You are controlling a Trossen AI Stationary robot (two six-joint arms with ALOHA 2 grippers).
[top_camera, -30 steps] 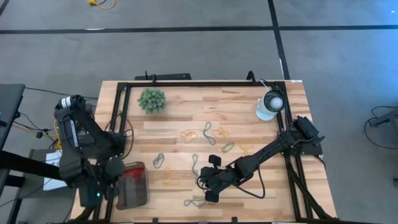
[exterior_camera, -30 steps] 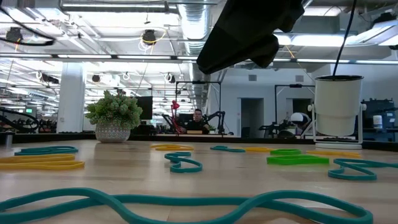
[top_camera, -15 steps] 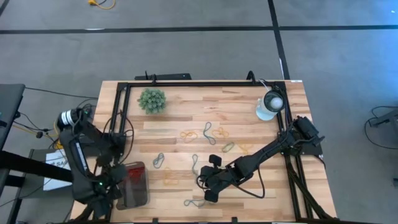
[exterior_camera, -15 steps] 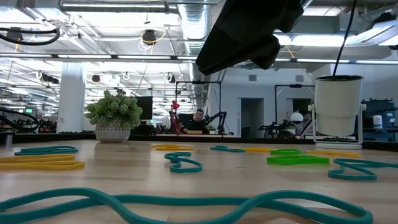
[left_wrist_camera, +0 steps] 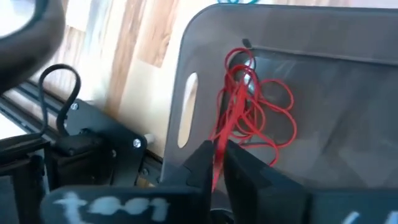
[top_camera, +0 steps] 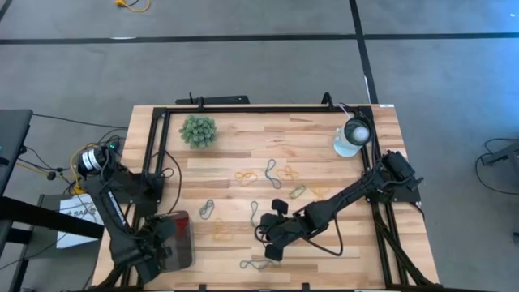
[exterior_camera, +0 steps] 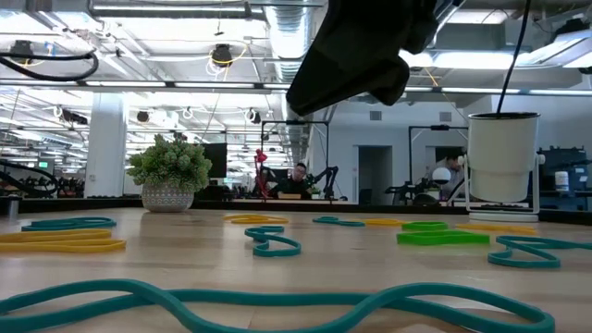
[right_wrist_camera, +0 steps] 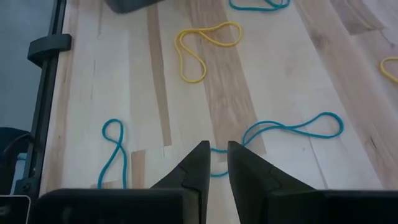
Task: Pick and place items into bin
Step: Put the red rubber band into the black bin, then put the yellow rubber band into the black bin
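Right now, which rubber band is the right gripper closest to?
The long blue one lying stretched right before the right gripper; its end runs between the fingertips. The yellow band and the other blue loop lie farther off.

One bin, two arms, one plant ball.

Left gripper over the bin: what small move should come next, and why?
Probably open the left gripper and let go. Its fingers pinch a red band whose other end already lies among the red loops inside the bin. The right gripper, nearly shut, hovers above a blue band.
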